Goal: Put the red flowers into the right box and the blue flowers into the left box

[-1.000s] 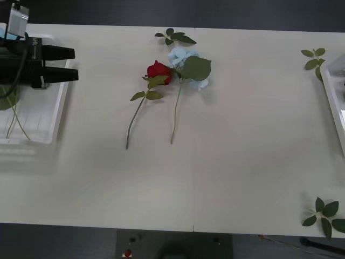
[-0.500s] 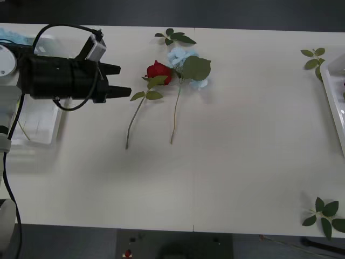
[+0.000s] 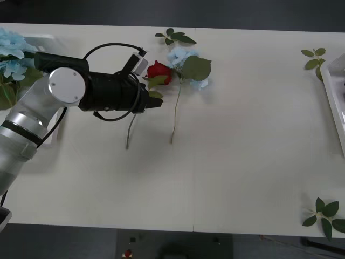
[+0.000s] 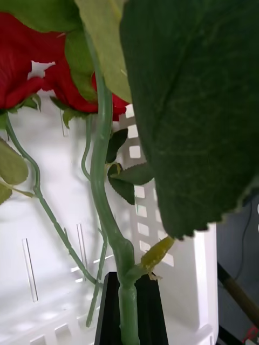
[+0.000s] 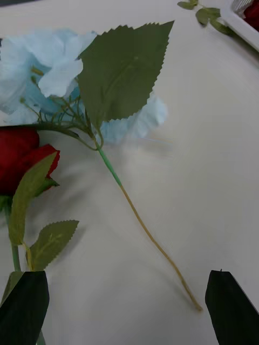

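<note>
Left end effector (image 5: 127, 302) gapes wide above red flower (image 3: 159, 70) stem

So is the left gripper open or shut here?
Open: the left gripper has its fingers apart at the view's corners, over the table.

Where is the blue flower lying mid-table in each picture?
Front view: blue flower upper middle, just past the open left gripper.
Left wrist view: flower upper left, under its big leaf.
Right wrist view: instead red roses over the right box, a stem in the shut right gripper.
Shared landmark: the lone rose beside it.
</note>
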`<act>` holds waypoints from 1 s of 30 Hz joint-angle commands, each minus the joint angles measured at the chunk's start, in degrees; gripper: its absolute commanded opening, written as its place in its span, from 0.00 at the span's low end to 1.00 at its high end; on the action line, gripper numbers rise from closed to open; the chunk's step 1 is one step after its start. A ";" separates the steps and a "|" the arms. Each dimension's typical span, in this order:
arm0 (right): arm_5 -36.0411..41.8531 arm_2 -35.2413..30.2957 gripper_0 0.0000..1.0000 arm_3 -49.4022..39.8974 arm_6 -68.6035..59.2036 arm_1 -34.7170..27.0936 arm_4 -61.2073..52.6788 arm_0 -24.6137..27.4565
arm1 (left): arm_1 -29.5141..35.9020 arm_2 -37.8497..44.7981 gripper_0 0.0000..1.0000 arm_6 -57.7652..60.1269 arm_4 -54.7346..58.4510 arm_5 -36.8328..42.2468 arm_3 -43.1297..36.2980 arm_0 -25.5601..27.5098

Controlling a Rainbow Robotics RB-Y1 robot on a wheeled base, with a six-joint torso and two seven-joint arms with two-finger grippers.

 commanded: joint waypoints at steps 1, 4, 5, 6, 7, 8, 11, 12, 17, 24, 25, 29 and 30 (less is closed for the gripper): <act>0.90 -0.90 0.00 -0.87 -1.00 0.17 0.89 -1.53 | 0.66 1.50 0.84 15.91 -4.25 -0.40 -1.53 -1.98; 2.04 -0.90 0.00 -0.87 -1.09 0.52 1.50 -1.44 | 1.10 0.44 0.84 25.31 -8.20 -0.40 -1.53 -2.33; 2.04 -0.90 0.00 -0.96 -1.18 0.52 1.59 -1.44 | 1.54 -0.09 0.84 28.47 -9.52 -0.40 -1.53 -2.59; 1.95 -0.81 0.15 -1.04 -1.18 0.52 1.68 -1.44 | 1.98 -0.53 0.84 31.20 -11.28 -0.40 -1.53 -2.94; 1.95 -0.90 0.30 -1.13 -1.18 0.52 1.68 -1.44 | 2.24 -1.05 0.84 33.40 -12.33 -0.22 -1.53 -3.21; 1.86 -0.90 0.44 -1.31 -1.09 0.52 1.77 -1.44 | 2.94 -1.84 0.84 37.61 -14.44 -0.04 -1.53 -4.00; 1.86 -0.90 0.68 -2.01 -1.18 0.52 1.86 -1.44 | 4.09 -3.78 0.84 42.18 -18.05 0.04 -1.53 -5.41; 1.86 -0.81 0.71 -2.10 -1.18 0.52 1.77 -1.44 | 4.44 -4.48 0.84 43.50 -18.93 0.13 -1.53 -5.93; 1.86 -0.90 0.73 -2.89 -1.00 0.52 1.94 -1.44 | 6.46 -8.35 0.84 51.50 -20.95 0.13 -1.18 -9.36; 2.04 -1.25 0.73 -4.56 -0.65 0.52 1.24 -1.44 | 8.48 -15.56 0.84 56.51 -22.00 0.13 3.65 -15.86; 2.30 -1.42 0.73 -4.91 -0.56 0.52 0.80 -1.44 | 8.31 -15.91 0.84 56.60 -22.09 0.13 4.27 -16.22; 6.96 -4.85 0.73 -8.16 -0.39 0.52 -4.03 -1.44 | 7.08 -17.49 0.84 57.21 -23.85 0.13 7.17 -17.36; 8.19 -5.82 0.72 -9.04 -0.30 0.43 -5.53 -1.44 | 6.72 -18.19 0.84 57.48 -23.94 0.13 8.05 -18.06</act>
